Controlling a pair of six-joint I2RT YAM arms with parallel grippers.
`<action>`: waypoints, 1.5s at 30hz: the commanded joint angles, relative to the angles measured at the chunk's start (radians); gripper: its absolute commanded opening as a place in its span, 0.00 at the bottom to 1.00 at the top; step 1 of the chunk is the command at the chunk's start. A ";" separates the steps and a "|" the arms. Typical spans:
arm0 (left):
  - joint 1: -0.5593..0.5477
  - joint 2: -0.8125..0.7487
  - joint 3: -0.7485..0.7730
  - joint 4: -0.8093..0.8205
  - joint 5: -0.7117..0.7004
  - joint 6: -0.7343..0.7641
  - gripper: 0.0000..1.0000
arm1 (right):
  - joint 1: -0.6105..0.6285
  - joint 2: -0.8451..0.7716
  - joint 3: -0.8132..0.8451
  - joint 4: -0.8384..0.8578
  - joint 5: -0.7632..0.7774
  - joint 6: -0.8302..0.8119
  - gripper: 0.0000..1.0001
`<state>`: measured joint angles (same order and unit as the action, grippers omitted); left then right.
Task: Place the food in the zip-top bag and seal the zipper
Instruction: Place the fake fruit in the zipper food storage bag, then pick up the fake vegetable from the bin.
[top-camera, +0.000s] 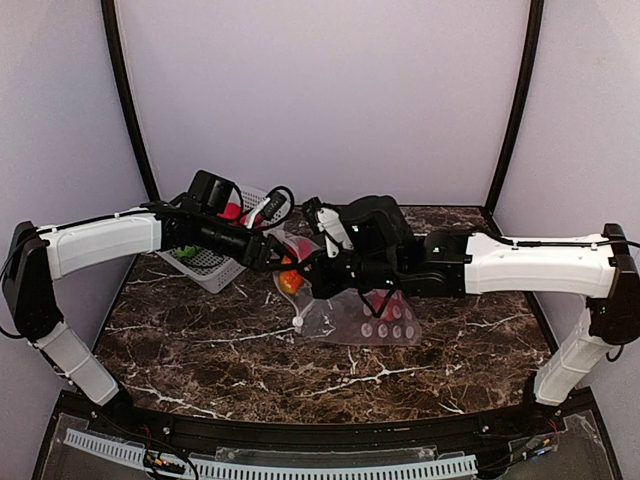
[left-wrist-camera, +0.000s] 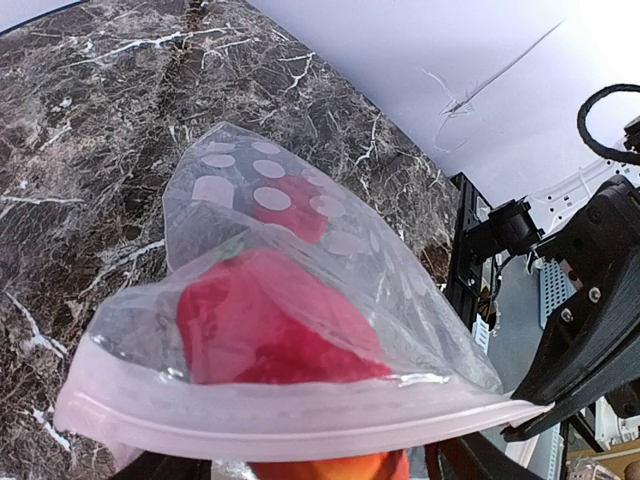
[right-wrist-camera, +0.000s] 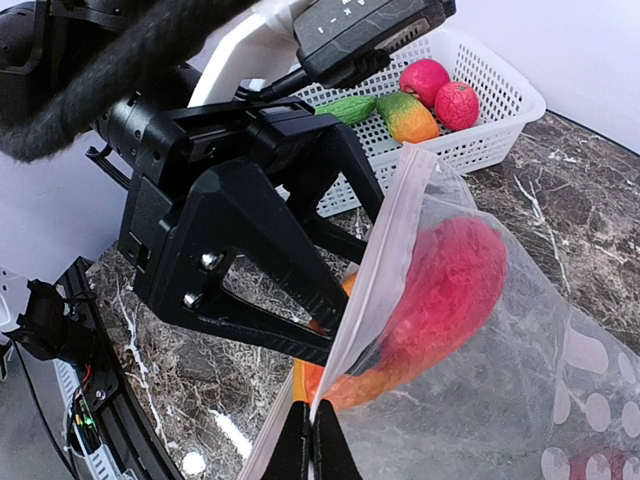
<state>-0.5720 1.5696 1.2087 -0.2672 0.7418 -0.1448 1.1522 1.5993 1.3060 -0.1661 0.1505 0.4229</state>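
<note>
The clear dotted zip-top bag (top-camera: 375, 322) lies mid-table with its mouth lifted to the left. My right gripper (top-camera: 318, 276) is shut on the bag's pinkish zipper edge (right-wrist-camera: 385, 250), its fingers (right-wrist-camera: 300, 445) pinched together, holding the mouth up. My left gripper (top-camera: 284, 266) is open around a red-orange toy fruit (right-wrist-camera: 450, 285) at the mouth, its red end seen through the plastic. In the left wrist view the zipper (left-wrist-camera: 300, 410) crosses in front and the fruit's orange end (left-wrist-camera: 335, 468) shows below. Another red piece (left-wrist-camera: 300, 205) lies deeper in the bag. The white slider tab (top-camera: 298, 321) hangs at the bag's corner.
A white lattice basket (top-camera: 205, 262) stands at the back left behind my left arm. It holds two red round pieces (right-wrist-camera: 425, 80), an orange-yellow-green piece (right-wrist-camera: 405, 115) and a green cucumber-like piece (right-wrist-camera: 345, 107). The table is dark marble with walls around.
</note>
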 joint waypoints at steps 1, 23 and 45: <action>0.004 -0.037 -0.011 0.009 -0.025 -0.001 0.76 | 0.013 -0.005 0.019 -0.002 0.024 0.025 0.00; 0.004 -0.133 -0.050 0.065 -0.012 0.037 0.79 | 0.000 -0.031 -0.002 -0.013 0.067 0.053 0.00; 0.312 -0.154 0.011 -0.118 -0.549 0.128 0.82 | -0.006 -0.052 -0.016 -0.013 0.081 0.050 0.00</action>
<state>-0.2916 1.3586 1.1622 -0.2245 0.3969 -0.0933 1.1500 1.5768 1.3018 -0.1867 0.2176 0.4725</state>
